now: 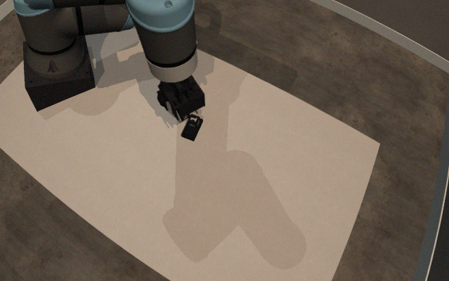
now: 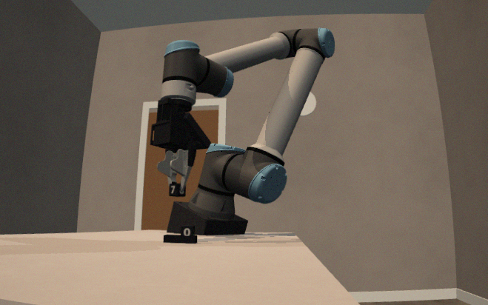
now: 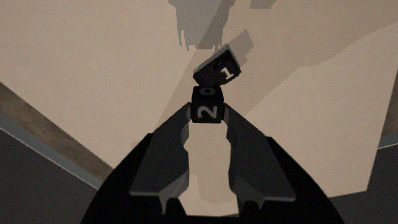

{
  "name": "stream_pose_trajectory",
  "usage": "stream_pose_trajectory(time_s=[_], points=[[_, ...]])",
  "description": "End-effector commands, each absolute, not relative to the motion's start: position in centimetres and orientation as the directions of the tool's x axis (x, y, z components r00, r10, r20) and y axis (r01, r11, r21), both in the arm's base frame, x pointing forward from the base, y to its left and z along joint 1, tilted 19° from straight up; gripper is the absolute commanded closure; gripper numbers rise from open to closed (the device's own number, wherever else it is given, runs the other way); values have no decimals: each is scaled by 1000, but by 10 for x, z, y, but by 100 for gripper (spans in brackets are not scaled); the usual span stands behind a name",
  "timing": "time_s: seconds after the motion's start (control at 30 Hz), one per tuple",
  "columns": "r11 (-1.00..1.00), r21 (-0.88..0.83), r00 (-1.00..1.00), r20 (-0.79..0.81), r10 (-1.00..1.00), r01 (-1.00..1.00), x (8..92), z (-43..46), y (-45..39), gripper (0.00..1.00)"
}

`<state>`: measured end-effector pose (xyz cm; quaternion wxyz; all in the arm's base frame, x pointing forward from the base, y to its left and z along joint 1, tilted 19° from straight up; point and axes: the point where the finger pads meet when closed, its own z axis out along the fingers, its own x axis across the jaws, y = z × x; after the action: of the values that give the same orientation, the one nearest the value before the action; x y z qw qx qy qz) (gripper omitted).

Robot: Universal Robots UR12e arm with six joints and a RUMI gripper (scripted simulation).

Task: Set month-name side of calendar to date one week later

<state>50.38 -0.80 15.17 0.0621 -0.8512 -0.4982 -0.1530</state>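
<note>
My gripper point(image 2: 178, 184) point(image 3: 206, 104) point(image 1: 183, 108) is shut on a black date cube point(image 2: 173, 189) point(image 3: 205, 108) and holds it high above the table. The held cube shows a 7 in the exterior view, and a 2 and a 0 in the wrist view. The black tray point(image 1: 188, 132) point(image 2: 171, 238) point(image 3: 206, 74) lies on the table below, a little ahead of the held cube. The other black cube point(image 1: 194, 121) point(image 2: 186, 231) point(image 3: 228, 72) sits in the tray; it shows a 0 in the exterior view and a 1 in the wrist view. The month's name is not readable.
The tan table top point(image 1: 289, 167) point(image 2: 124, 272) carries the robot base point(image 1: 56, 80) point(image 2: 207, 221) at its back left. Dark floor and a low wall edge point(image 1: 443, 157) surround the table. A brown door point(image 2: 154, 204) stands behind.
</note>
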Motion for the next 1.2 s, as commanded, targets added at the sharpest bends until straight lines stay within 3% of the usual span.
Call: stream_pose_trajectory(time_s=[0.0,0.57,1.17], points=[[-378,88,334,319,887,922,501,151,-8,90],[-47,193,-7,269,963,980,500,150,-10,90],[340,284,-396,170,902,896,501,149,-13,90]])
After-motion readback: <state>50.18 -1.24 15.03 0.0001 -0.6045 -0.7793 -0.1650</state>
